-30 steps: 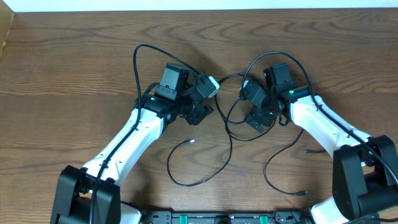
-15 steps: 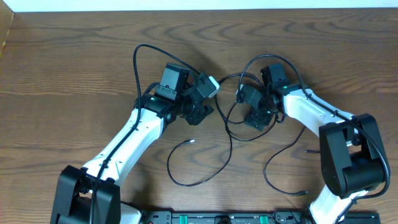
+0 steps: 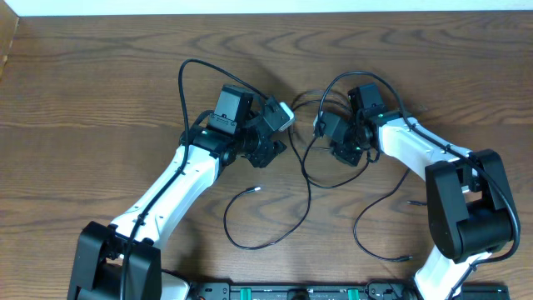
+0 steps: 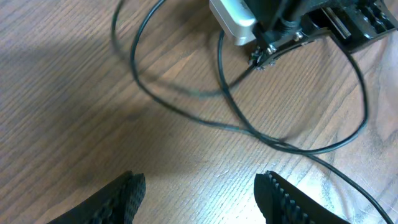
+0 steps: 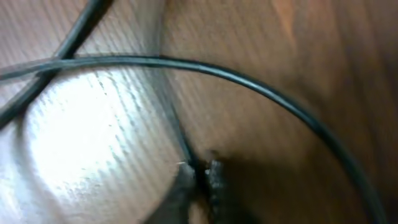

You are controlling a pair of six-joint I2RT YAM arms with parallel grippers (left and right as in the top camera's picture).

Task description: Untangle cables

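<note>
So, starting on the left: the left arm (image 3: 179,179) reaches in over the dark brown wood-grain desk (image 3: 92,83). The left jaws stand apart with nothing between them, pointed at the knot. The thin black cords (image 3: 309,192) cross just ahead of those tips, not touching them as far as I can tell. The tangle sits mid-desk between the two arms, and its longest loop trails back toward the robot's base, ending in a small silver-tipped plug (image 3: 256,189).

Moving right, the right arm (image 3: 416,150) is the nearer one. The right jaws are clenched, and in the blurry wrist view they look to be pinching one thin strand right down at the wood, with a second cord arcing past just beyond. Farther right another black cord (image 3: 362,229) curves loose toward the front edge; can't tell if it's part of the knot.

My guess is the pull has to go rightward, away from the left arm, to draw that strand out of the crossing. There's plenty of bare desk out left and along the far side.
</note>
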